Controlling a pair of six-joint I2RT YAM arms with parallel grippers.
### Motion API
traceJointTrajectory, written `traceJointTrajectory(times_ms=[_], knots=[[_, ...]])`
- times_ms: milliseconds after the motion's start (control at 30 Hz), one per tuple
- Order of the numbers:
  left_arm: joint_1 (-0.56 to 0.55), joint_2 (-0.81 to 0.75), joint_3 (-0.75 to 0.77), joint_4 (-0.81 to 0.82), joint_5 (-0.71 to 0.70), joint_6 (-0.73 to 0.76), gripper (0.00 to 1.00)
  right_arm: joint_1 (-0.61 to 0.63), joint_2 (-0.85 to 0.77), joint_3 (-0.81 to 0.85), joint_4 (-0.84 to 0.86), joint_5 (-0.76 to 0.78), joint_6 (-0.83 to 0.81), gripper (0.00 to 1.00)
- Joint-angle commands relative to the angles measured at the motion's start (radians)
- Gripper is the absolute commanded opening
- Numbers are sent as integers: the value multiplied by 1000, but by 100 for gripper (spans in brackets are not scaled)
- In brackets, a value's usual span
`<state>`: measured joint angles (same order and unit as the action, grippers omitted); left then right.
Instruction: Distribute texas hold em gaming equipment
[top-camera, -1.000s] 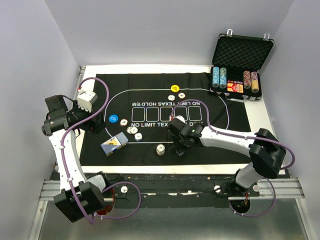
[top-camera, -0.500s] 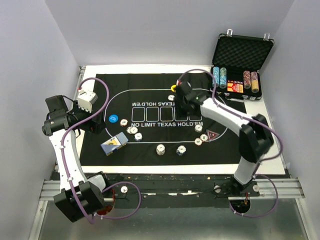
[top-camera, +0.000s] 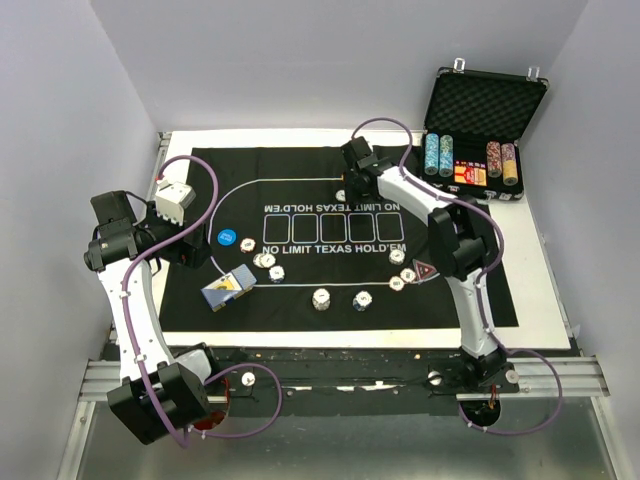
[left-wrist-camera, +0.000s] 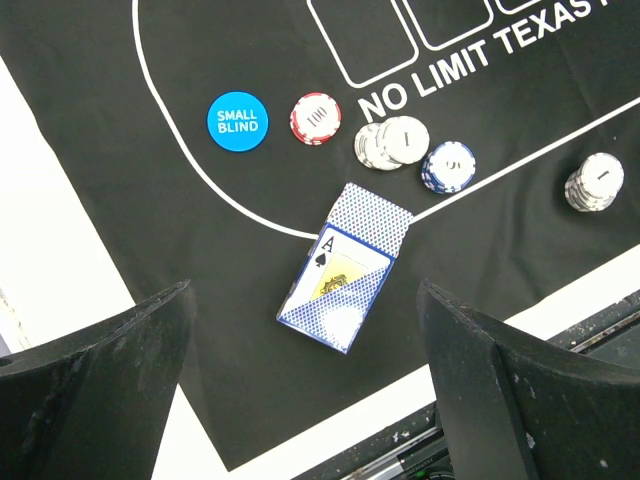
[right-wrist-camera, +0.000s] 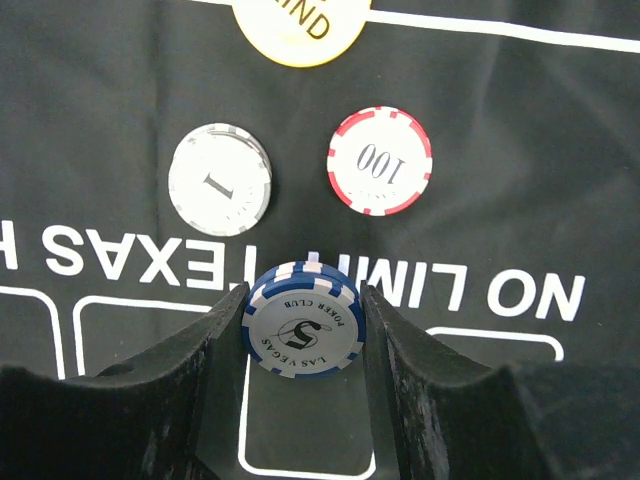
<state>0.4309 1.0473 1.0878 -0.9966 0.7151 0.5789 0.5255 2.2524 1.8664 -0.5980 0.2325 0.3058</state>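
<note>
Landmark: black felt mat (top-camera: 300, 160) on the white surface (top-camera: 535, 280). The left arm stands over the mat's left edge. The left fingers (left-wrist-camera: 100, 390) are spread wide with nothing between them, hanging above the mat's near-left part. Below them on the mat, the blue SMALL BLIND disc (left-wrist-camera: 238, 121) lies farthest left, with the red 100 chip (left-wrist-camera: 315, 118) just beside it. Next come two white stacks (left-wrist-camera: 392, 142) touching each other, then the blue 5 stack (left-wrist-camera: 447, 166) just beside those. The deck box (left-wrist-camera: 345, 268) lies flat and askew between that row and the mat's near edge. It sits across the mat's white oval line, with an ace of spades showing on its face. Further right, along the mat's near edge, are the white 1 stack (left-wrist-camera: 594, 182) and another stack (top-camera: 362, 299), apart from each other. The right arm reaches to the mat's far middle. The right fingers (right-wrist-camera: 170, 400) are clamped on the blue Las Vegas chip (right-wrist-camera: 303, 332), one at each side of its rim, above the mat's NO LIMIT print. I cannot tell whether the chip is lifted or resting. Toward the mat's far edge lie a white 1 chip (right-wrist-camera: 220, 178) and a second red 100 chip (right-wrist-camera: 379, 160), apart. The yellow disc (right-wrist-camera: 300, 25) lies beyond them, cut off by the frame. On the mat's right part are three small stacks (top-camera: 407, 272) close together and a triangular item (top-camera: 423, 270), unidentified. Off the mat's far-right corner stands an open black case (top-camera: 487, 100) holding chip rows (top-camera: 438, 155).
</note>
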Motion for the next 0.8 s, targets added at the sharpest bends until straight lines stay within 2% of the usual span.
traceJointTrajectory(times_ms=[0,100,167,433,600,767], knots=[[8,-1,-3,-7,1,13,99,-5,53,50,-22,-9,-16,40],[8,-1,-2,-5,1,15,99,-10,70,37,-19,-10,-14,41],[8,2,0,-5,1,13,99,-15,82,34,-17,-13,-13,45],[8,-7,7,-22,12,16,99,-16,44,13,-17,-18,-8,80],[6,-18,-3,-23,14,16,99,-15,-103,-71,-14,-7,-5,84],[8,-20,-5,-24,14,16,99,25,-324,-295,17,-42,24,93]])
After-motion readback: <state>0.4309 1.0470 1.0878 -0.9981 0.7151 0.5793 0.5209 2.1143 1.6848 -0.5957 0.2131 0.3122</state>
